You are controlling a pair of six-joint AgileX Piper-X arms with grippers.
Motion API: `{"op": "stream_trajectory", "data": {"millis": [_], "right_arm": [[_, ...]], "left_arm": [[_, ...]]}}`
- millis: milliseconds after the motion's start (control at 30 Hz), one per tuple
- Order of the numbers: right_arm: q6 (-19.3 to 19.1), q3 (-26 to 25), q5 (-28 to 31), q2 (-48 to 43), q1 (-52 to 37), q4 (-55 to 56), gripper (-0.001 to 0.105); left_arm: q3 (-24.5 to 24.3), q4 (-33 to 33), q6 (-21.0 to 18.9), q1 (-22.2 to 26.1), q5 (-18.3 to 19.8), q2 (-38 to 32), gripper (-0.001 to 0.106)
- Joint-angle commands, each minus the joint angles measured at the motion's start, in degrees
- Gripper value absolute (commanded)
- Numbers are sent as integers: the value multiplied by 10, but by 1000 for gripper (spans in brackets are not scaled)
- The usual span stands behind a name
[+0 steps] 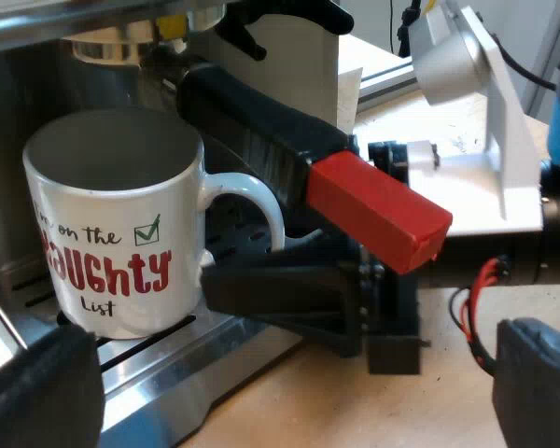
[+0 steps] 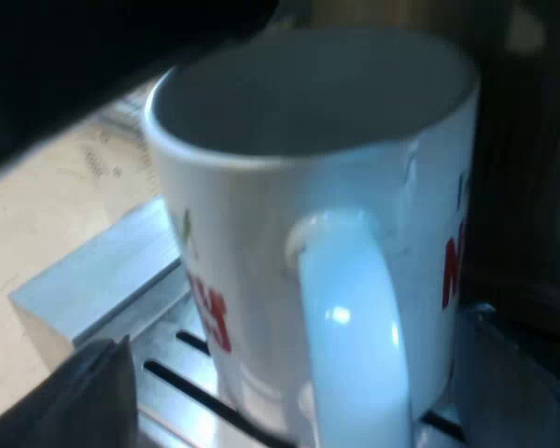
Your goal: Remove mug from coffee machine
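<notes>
Barely begun. At the front of the machine (image 1: 37, 84), on its tray (image 1: 196, 373): mug (image 1: 112, 224) upright, base flat on the slats, set in from the tray's outer edge and corner, right under the locked holder (image 1: 252, 121), red end (image 1: 378, 210) jutting out past the mug's handle (image 2: 355, 327). Not lifted, not gripped. Right gripper (image 2: 294, 383) at the handle, jaws apart with the handle between them, no firm contact as far as can be told. Left gripper (image 1: 289, 383) off the tray's edge, over the table (image 2: 37, 215), jaws wide apart, empty. Left to do, by this reading: close on the handle, raise a little, draw out clear of the holder, set down on the table
</notes>
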Motion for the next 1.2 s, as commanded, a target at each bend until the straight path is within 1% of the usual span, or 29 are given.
{"op": "stream_trajectory", "data": {"millis": [33, 167, 233, 267, 300, 333, 367, 400, 433, 500, 700, 1033, 1133, 1200], "right_arm": [[1, -10, -2, 2, -3, -7, 71], [10, -12, -2, 3, -3, 1, 71], [10, -12, -2, 3, -3, 1, 68], [10, -12, -2, 3, -3, 1, 61], [10, -12, -2, 3, -3, 1, 51], [10, -12, -2, 3, -3, 1, 51], [10, -12, -2, 3, -3, 1, 37], [10, -12, -2, 3, -3, 1, 27], [10, -12, -2, 3, -3, 1, 21], [10, -12, -2, 3, -3, 1, 1], [7, -12, -3, -6, 3, 9, 0], [6, -6, -2, -84, 6, 145, 0], [6, 2, -2, -103, 6, 164, 0], [9, 21, 5, -139, 6, 180, 0]], "left_arm": [[-3, -9, -2, -3, 4, -1, 85], [-3, -9, -2, -3, 4, -1, 85], [-3, -9, -2, -3, 4, -1, 85], [-3, -9, -2, -3, 4, -1, 85], [-3, -9, -2, -3, 4, -1, 85], [-3, -9, -2, -3, 4, -1, 85], [-3, -9, -2, -3, 4, -1, 85], [-3, -9, -2, -3, 4, -1, 85], [-3, -9, -2, -3, 4, -1, 85], [-3, -9, -2, -3, 4, -1, 85], [-3, -9, -2, -3, 4, -1, 85], [-3, -9, -2, -3, 4, -1, 85], [-3, -9, -2, -3, 4, -1, 85], [-3, -9, -2, -3, 4, -1, 85]]}}
